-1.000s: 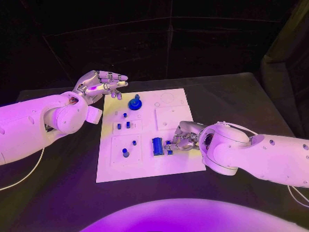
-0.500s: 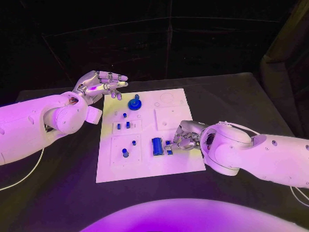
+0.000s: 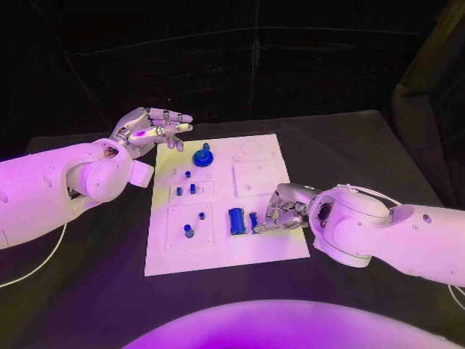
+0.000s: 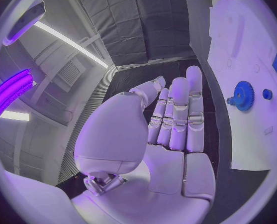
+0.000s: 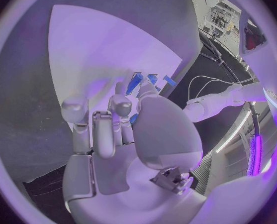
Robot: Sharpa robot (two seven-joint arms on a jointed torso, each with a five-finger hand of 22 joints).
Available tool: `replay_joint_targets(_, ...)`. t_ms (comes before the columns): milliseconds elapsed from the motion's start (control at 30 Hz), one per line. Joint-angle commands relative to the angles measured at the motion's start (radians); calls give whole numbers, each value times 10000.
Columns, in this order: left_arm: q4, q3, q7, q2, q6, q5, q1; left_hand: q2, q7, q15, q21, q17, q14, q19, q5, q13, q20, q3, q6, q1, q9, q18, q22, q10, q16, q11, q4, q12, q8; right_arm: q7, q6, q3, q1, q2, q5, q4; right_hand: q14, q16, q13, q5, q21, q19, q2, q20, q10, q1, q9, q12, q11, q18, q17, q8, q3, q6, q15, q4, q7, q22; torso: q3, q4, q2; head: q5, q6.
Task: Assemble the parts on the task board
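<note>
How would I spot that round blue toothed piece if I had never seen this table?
Find the white task board mid-table, then its far end near the left hand. The blue gear stands there, the only round, toothed, wide part; the others are small pegs or bars.

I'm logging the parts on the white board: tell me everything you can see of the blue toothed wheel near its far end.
The blue toothed wheel is a round gear, plastic by its look, with fine teeth round its rim and a raised hub at its centre. It sits flat on the white task board near the far edge. A small blue round piece lies just beside it, apart. Another small blue piece touches the wheel's rim; the left hand hovers off the board's far left corner, holding nothing.
</note>
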Motion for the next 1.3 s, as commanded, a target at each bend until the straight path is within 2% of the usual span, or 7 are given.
replay_joint_targets(33,-6,7,14,19,124,28,14,6,-32,1,-33,-16,-91,-52,20,-10,32,-65,-70,-131,-12,59,-11,-63,43,-3,18,42,46,231,268,1,11,51,-46,-40,776,-27,-23,-65,-60,-72,10,-2,-71,101,18,-91,25,-39,1129,-41,-81,-76,-1,-5,5,1,1,13,9,-15,8)
replay_joint_targets(400,-7,7,3,26,132,28,14,6,-32,1,-33,-16,-91,-52,20,-10,32,-65,-70,-131,-12,59,-11,-63,43,-3,18,42,46,126,450,0,6,366,-71,-492,780,-22,-20,-99,-58,-63,156,0,-67,225,50,-96,19,-39,1141,-27,-96,-57,-3,-9,-4,14,-1,28,25,-14,-22)
replay_joint_targets(633,-2,6,0,1,129,28,14,6,-32,1,-33,-16,-91,-52,20,-10,32,-65,-70,-131,-12,59,-11,-63,43,-3,18,42,46,114,553,0,-1,448,-114,-636,782,-21,-27,-235,-69,-63,241,-7,-78,885,105,-127,14,-38,1150,-25,-85,-66,-11,-395,2,11,-13,-3,13,-7,20)
replay_joint_targets(900,-3,6,6,-12,128,28,14,6,-32,1,-33,-16,-91,-52,20,-10,32,-65,-70,-131,-12,59,-11,-63,43,-3,18,42,46,759,-212,0,-6,225,157,-461,759,-92,-81,-347,-129,-114,162,16,-104,453,129,-225,50,-23,1038,-85,-499,-161,17,-91,36,-86,0,16,1,-4,21)
replay_joint_targets(1100,-18,5,27,-34,100,28,14,15,-32,4,-39,-27,-93,-50,22,-11,36,-68,-85,-140,-13,59,-17,-81,51,-2,20,56,57,2289,-1284,7,3,-302,1610,-259,643,-420,-774,-353,-465,-439,147,78,-507,641,45,-1248,178,75,527,-364,-609,-644,108,-105,198,-698,-23,39,-23,17,93)
replay_joint_targets(1233,-68,5,93,-23,121,30,13,-32,-18,33,-95,-69,-174,-108,16,-19,56,-134,-125,-247,-16,52,-50,-139,11,15,64,70,72,4147,-1843,15,131,-577,3682,-476,190,-1682,-2441,-123,-1728,-1533,334,220,-1454,1103,-87,-3590,362,423,-1210,-658,-616,-1145,260,-294,408,-2792,-50,34,-98,15,168)
replay_joint_targets(1300,-91,4,151,-17,181,87,12,-206,-23,120,-403,-261,-605,-459,92,-59,135,-382,-274,-557,-35,36,-223,-349,-332,58,215,-14,49,5343,-1970,18,313,-541,4908,-885,-296,-3038,-2857,-80,-2614,-2147,575,293,-1768,1500,-130,-4114,440,600,-2830,-713,-548,-1250,341,-492,498,-3954,-67,7,-160,29,221)
